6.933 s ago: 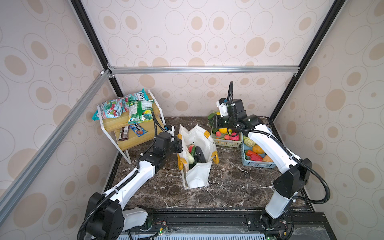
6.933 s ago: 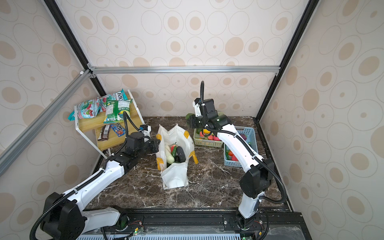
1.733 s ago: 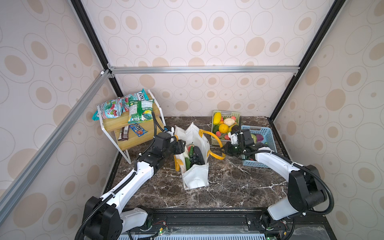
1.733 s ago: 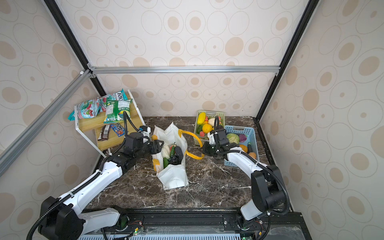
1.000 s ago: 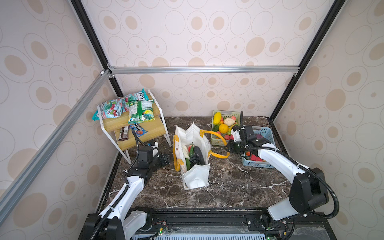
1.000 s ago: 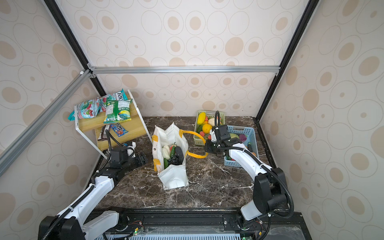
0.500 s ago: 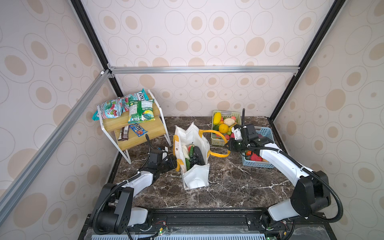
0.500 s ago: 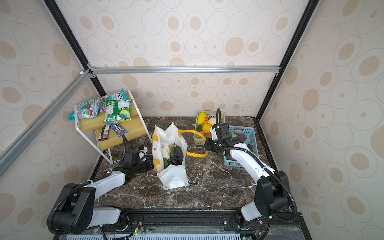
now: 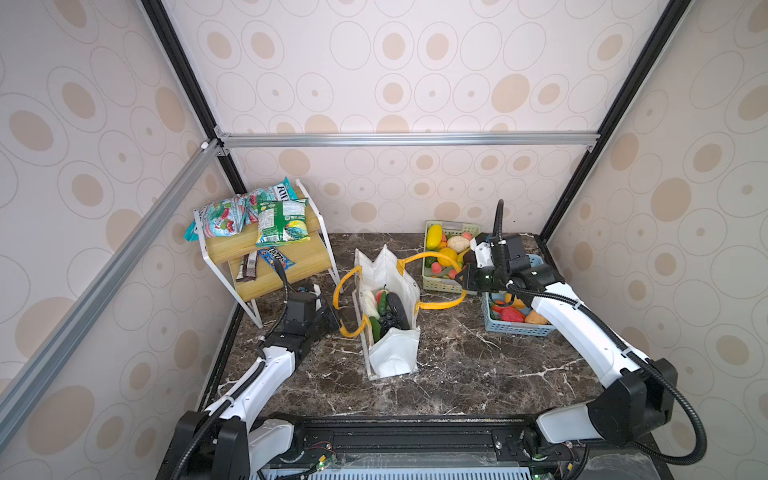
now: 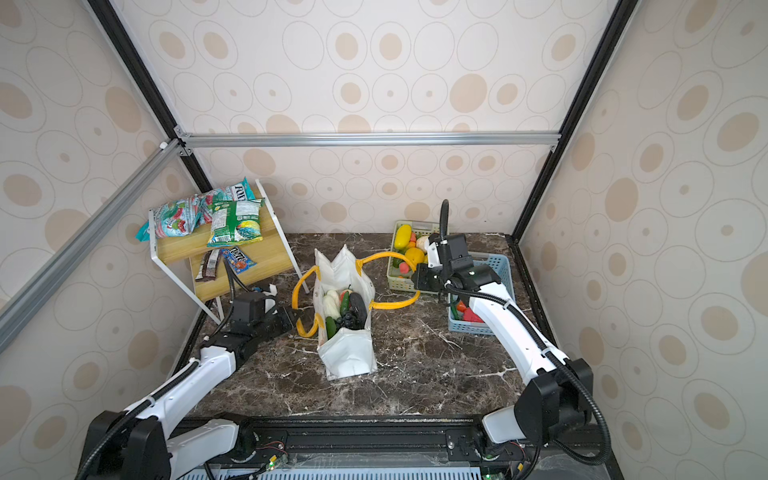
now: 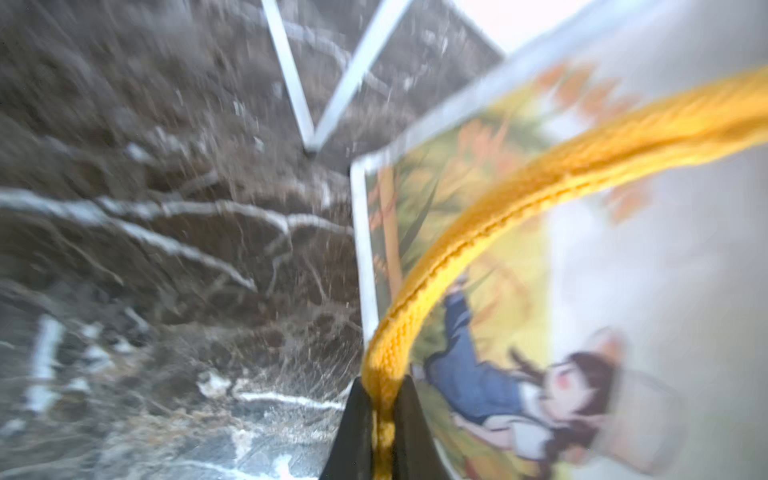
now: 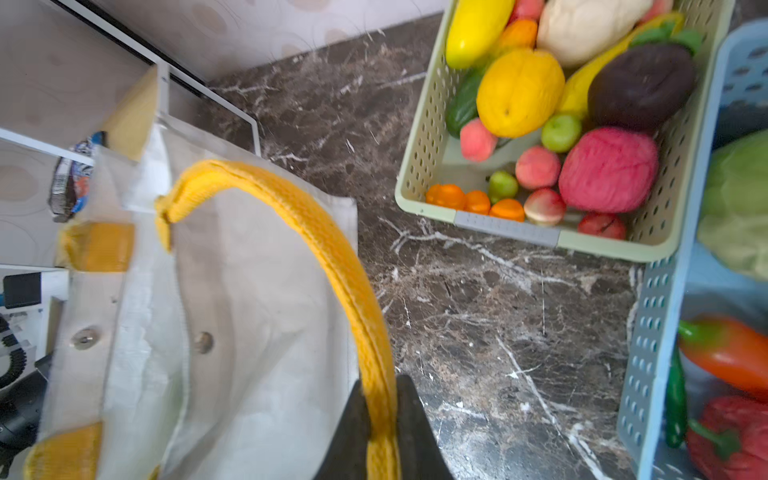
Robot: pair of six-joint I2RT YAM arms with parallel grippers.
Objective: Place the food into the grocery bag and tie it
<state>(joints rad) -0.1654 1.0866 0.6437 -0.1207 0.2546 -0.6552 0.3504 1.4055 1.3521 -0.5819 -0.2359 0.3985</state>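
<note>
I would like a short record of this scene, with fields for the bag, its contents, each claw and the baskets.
bag: white woven-plastic grocery bag, upright on dark marble table, mouth open
contents: toy vegetables inside
left claw: shut on left yellow strap handle
right claw: shut on right yellow strap handle
baskets: green slotted basket and blue slotted basket, both holding toy produce
handles: not tied
</note>
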